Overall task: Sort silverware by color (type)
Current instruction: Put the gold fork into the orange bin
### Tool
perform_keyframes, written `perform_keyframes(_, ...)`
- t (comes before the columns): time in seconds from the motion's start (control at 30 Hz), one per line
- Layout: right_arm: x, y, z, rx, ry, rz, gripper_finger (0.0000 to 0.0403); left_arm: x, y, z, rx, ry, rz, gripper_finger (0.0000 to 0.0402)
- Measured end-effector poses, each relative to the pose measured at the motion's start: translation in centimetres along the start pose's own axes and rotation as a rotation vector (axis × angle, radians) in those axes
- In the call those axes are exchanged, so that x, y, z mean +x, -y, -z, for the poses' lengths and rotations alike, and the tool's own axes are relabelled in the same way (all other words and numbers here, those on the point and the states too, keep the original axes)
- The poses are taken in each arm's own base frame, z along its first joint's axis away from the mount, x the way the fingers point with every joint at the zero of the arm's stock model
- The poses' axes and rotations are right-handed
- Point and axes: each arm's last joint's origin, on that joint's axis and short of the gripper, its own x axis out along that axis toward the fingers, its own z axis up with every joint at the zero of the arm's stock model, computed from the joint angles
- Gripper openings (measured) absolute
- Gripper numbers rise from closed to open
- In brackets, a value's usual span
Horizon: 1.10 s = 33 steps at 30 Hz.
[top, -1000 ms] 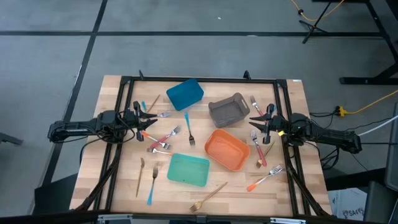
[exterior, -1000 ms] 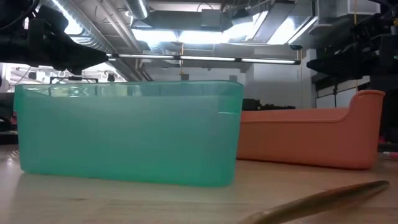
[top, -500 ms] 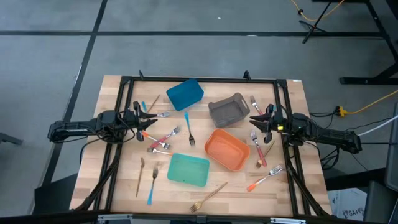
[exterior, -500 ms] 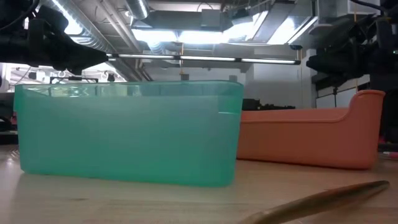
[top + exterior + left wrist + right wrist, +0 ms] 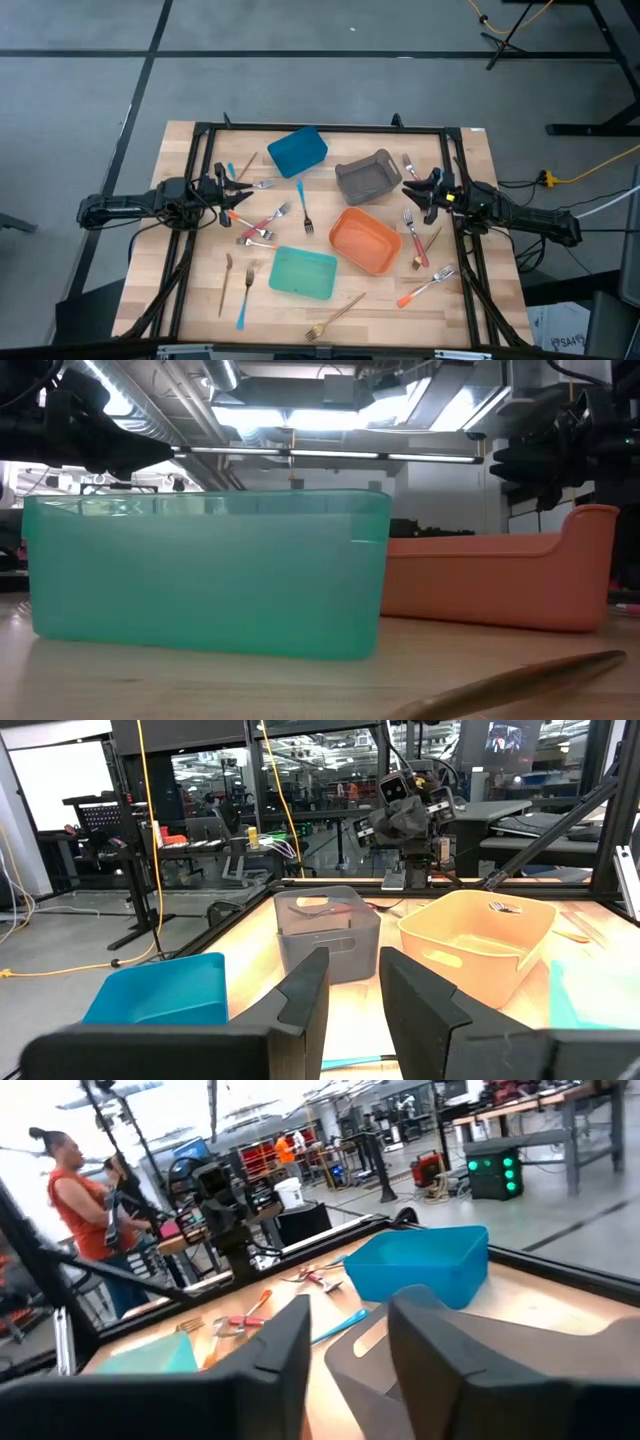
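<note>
A: Where is the silverware?
B: Scattered on the bench (image 5: 470, 160). Red-handled forks (image 5: 262, 225) lie left of centre by the left end effector (image 5: 243, 190); a blue fork (image 5: 303, 204) lies below the blue bin (image 5: 297, 151). Gold pieces (image 5: 335, 317) sit near the front edge beside the teal bin (image 5: 303, 273). More forks (image 5: 413, 235) lie right of the orange bin (image 5: 365, 240), and 1 orange-handled fork (image 5: 426, 285) sits lower right. Most pieces are unsorted.

A: State of each end effector?
B: The right end effector (image 5: 412, 189) hovers between the grey bin (image 5: 366, 176) and the right-side forks; in its wrist view the fingers (image 5: 278, 1348) stand spread with nothing between them. The left one hangs above the red forks; its fingers (image 5: 305, 995) show a narrow gap, pinching nothing.

A: Which step is in hand?
B: Probably the reach for the next piece, with neither arm carrying anything.

A: What does the next move call for?
B: Likely lowering 1 end effector over a thin handle lying flat, closing across it, then carrying it to the bin for that color.
</note>
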Motion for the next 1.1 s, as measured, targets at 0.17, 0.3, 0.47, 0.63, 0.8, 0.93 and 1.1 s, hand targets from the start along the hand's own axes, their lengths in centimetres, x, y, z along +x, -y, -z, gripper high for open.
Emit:
perform_keyframes(0.17,0.0,0.0,0.0,0.006,0.006,0.015,0.0216,0.0,0.0,0.0,0.000,0.000,0.000,0.0085)
perform_keyframes(0.3,0.0,0.0,0.0,0.006,0.006,0.015,0.0267,0.0,0.0,0.0,0.000,0.000,0.000,0.0085)
perform_keyframes(0.47,0.0,0.0,0.0,0.006,0.006,0.015,0.0299,0.0,0.0,0.0,0.000,0.000,0.000,0.0085)
perform_keyframes(0.63,0.0,-0.1,-0.5,0.014,0.060,0.000,0.0304,0.0,0.0,0.0,0.000,0.000,0.000,0.0085)
perform_keyframes(0.8,-0.1,-0.2,-1.2,0.026,0.137,0.026,0.0298,0.0,0.0,0.0,0.000,0.000,0.000,0.0085)
perform_keyframes(0.93,-0.1,-0.2,-1.5,0.039,0.160,0.047,0.0296,0.0,0.0,0.0,0.000,0.000,0.000,0.0085)
perform_keyframes(1.1,-0.5,-0.5,-3.0,0.065,0.210,0.070,0.0296,0.0,0.0,0.0,0.000,0.000,0.000,0.0085)
